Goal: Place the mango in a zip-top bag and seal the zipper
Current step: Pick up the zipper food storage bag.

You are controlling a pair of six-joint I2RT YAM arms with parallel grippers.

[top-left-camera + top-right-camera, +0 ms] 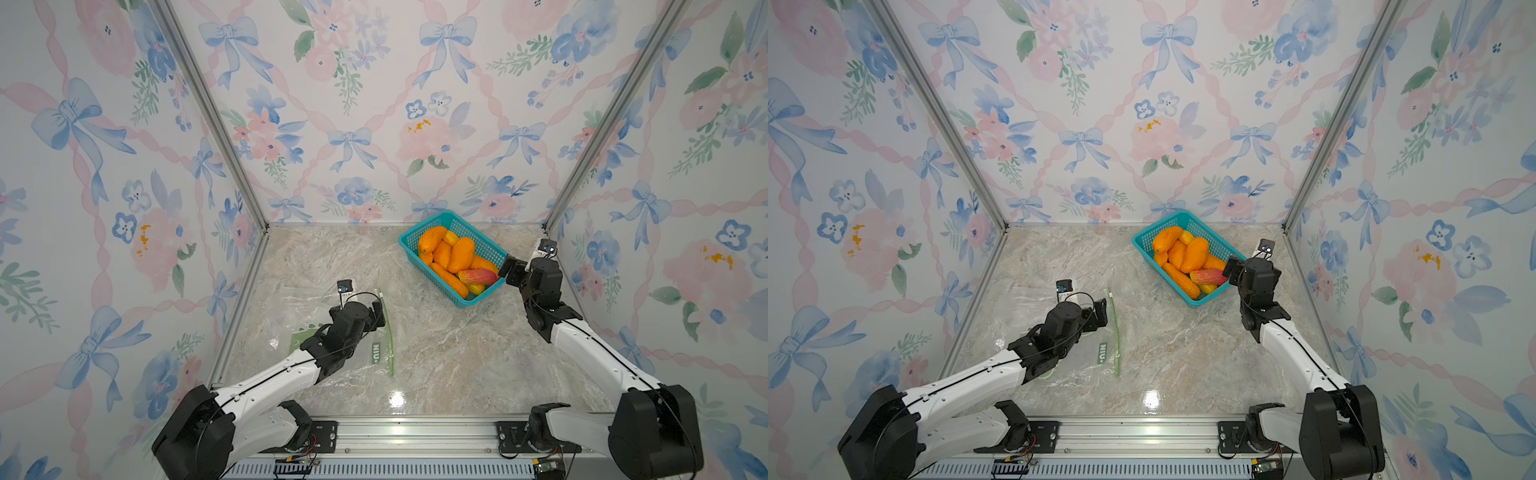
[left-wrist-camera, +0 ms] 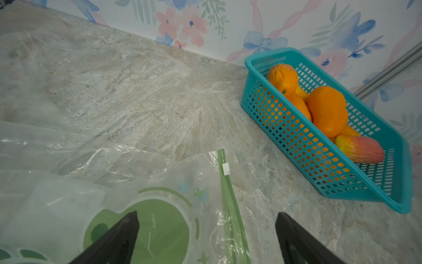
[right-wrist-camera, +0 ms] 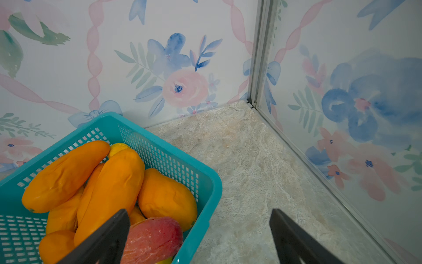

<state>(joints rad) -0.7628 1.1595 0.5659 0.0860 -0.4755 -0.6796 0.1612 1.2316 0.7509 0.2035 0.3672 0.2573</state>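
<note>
Several orange mangoes and one red mango fill a teal basket at the back right. A clear zip-top bag with a green zipper and a white slider lies flat at the front left. My left gripper hovers open over the bag's zipper edge, holding nothing. My right gripper is open at the basket's near right corner. One of its fingers is above the red mango and the other is outside the rim. Part of the bag is hidden under the left arm.
The floral back wall stands just behind the basket, and a metal corner post is close to the right gripper. Bare marble tabletop stretches between the bag and the basket. A rail runs along the front edge.
</note>
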